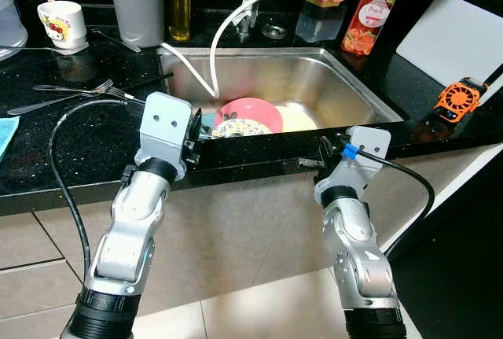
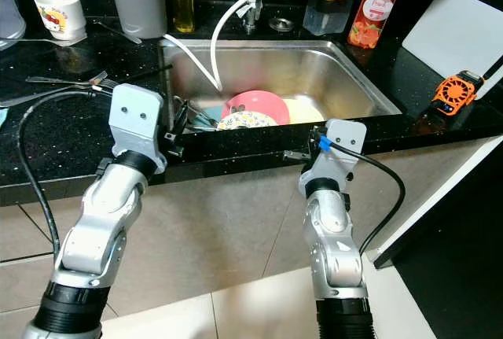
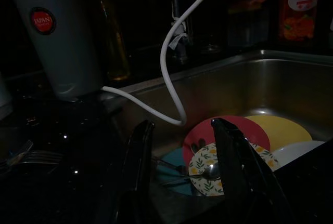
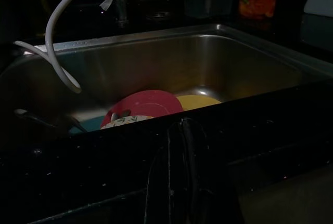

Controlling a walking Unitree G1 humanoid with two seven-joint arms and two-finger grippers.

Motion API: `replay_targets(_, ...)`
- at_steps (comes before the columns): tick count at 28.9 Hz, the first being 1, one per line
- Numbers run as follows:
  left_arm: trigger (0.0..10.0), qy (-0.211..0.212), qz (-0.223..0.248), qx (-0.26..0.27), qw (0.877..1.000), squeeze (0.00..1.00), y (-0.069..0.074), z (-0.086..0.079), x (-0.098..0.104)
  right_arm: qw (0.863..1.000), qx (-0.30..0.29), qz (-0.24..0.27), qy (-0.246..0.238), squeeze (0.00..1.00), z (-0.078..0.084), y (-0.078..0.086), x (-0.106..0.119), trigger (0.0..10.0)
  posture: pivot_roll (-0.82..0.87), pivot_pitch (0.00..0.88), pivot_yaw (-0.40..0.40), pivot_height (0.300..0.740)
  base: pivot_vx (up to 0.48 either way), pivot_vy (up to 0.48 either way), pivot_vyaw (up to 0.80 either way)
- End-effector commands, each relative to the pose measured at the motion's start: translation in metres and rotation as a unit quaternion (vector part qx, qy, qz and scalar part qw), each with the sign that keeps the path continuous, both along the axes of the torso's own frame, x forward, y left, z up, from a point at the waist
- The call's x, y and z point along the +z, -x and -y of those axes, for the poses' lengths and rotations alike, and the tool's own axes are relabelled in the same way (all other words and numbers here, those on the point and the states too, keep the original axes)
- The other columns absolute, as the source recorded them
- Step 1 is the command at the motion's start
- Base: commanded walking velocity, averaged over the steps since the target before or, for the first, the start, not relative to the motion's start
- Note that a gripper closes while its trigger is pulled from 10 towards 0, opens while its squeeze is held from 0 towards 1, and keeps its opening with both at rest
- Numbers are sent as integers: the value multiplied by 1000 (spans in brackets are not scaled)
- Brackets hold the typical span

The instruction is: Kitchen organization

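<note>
Carefully: my left gripper (image 3: 179, 174) hovers wide above the sink's front edge; stacked plates could slip, clattering.

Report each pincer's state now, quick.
Left pincer: open, holding nothing, above the steel sink's front edge.
Right pincer: shut, empty, at the black counter edge.
</note>
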State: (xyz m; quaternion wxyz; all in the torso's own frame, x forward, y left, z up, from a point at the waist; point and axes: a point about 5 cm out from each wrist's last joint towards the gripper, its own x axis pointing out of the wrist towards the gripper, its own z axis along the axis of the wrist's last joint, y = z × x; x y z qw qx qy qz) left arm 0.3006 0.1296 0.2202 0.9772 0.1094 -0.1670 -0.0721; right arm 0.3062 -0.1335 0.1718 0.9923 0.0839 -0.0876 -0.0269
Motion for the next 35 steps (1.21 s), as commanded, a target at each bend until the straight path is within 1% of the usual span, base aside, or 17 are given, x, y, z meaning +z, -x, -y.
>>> replay_targets(1, 10000, 2, -3, 3, 1000, 0, 1, 0, -1, 1000, -1, -4, 6, 0, 3, -2, -1, 10000, 209, 21, -125, 740, 0, 0, 0)
replay_targets(7, 10000, 5, -1, 6, 1000, 0, -1, 0, -1, 1000, -4, 1, 11, 0, 7, -7, 2, 10000, 203, 10, -134, 740, 0, 0, 0)
replay_targets(10, 10000, 6, -1, 6, 1000, 0, -1, 1, -1, 1000, -5, 2, 13, 0, 9, -7, 3, 10000, 200, 9, -134, 740, 0, 0, 0)
replay_targets(14, 10000, 10, -1, 7, 1000, 0, 0, 3, -1, 1000, -13, 4, 19, 0, 16, -5, 6, 10000, 194, 24, -142, 740, 0, 0, 0)
replay_targets(19, 10000, 8, -4, 7, 1000, 0, 2, 2, -4, 1000, -16, 3, 21, 0, 19, -5, 5, 10000, 200, 26, -141, 740, 0, 0, 0)
replay_targets(22, 10000, 9, -4, 12, 1000, 0, 2, 1, -3, 1000, -18, 2, 19, 0, 19, -7, 4, 10000, 205, 23, -143, 740, 0, 0, 0)
replay_targets(23, 10000, 11, -2, 14, 1000, 0, 1, 1, -2, 1000, -13, 5, 20, 0, 17, -8, 6, 10000, 202, 20, -147, 740, 0, 0, 0)
replay_targets(26, 10000, 12, -1, 15, 1000, 0, 0, 1, -2, 1000, -10, 8, 21, 0, 16, -10, 9, 10000, 200, 16, -154, 740, 0, 0, 0)
replay_targets(32, 10000, 24, 2, 25, 999, 0, -1, 3, -3, 999, -11, 9, 31, 0, 24, -12, 10, 10000, 190, 5, -179, 740, 0, 0, 0)
replay_targets(35, 10000, 26, 2, 25, 999, 0, -1, 4, -3, 999, -10, 11, 35, 0, 24, -14, 13, 10000, 182, 9, -185, 740, 0, 0, 0)
